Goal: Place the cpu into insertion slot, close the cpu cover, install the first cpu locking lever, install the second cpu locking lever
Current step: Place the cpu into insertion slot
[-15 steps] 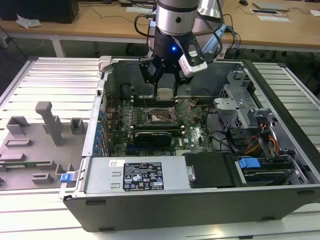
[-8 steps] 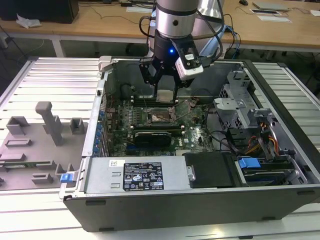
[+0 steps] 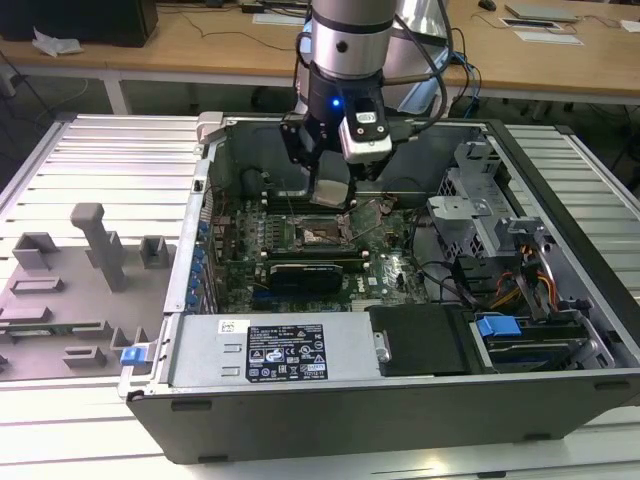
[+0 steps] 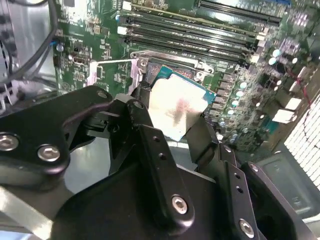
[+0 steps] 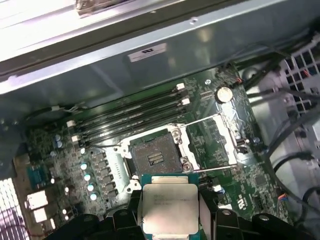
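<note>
My gripper [image 3: 333,190] is shut on the cpu [image 5: 170,207], a flat silver-topped square chip with a green edge, pinched between two black fingers [image 5: 210,217]. It hangs a little above the green board, just short of the insertion slot [image 5: 152,159], which lies open and black-rimmed. The cpu cover [image 5: 239,142] is swung open beside the slot, and thin wire levers [image 5: 200,121] stand raised around it. In the second wrist view the cpu [image 4: 177,107] hides much of the insertion slot [image 4: 150,56]. In the exterior view the insertion slot [image 3: 318,233] sits directly below the gripper.
Long black memory slots [image 5: 132,112] run behind the socket. A black card [image 3: 305,272] lies in front of it. The case walls [image 3: 200,215], the labelled power supply [image 3: 285,350], a drive cage [image 3: 480,215] and cables [image 3: 530,280] hem the board in. A grey fixture plate [image 3: 70,300] sits outside.
</note>
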Controlling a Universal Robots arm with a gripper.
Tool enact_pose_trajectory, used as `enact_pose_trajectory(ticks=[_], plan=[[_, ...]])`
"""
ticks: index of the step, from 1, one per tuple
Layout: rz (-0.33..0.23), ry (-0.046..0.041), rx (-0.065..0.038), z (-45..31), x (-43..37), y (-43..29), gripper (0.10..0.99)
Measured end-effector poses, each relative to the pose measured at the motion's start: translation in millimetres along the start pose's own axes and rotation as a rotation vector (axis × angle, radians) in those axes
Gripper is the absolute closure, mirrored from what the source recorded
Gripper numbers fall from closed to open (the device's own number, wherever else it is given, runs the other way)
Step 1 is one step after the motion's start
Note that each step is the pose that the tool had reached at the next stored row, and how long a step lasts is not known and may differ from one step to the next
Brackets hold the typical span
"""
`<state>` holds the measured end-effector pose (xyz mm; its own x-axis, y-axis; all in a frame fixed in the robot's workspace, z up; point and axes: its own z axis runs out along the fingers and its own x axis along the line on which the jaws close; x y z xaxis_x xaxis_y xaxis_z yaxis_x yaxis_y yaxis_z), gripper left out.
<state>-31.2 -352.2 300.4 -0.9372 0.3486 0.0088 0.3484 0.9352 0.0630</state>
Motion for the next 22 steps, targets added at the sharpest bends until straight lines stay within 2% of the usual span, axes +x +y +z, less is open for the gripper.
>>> enact_pose_trajectory(ticks=[3, 17, 18, 22], plan=[[0.081, -0.0051, -0.001, 0.6, 0.0, 0.0, 0.545], [0.351, -0.0222, -0.003, 2.4, 0.0, -0.1, 0.545], [0.388, -0.0245, -0.003, 2.8, -0.1, -0.2, 0.545], [0.468, -0.0296, -0.004, 3.6, 0.0, -0.2, 0.545]])
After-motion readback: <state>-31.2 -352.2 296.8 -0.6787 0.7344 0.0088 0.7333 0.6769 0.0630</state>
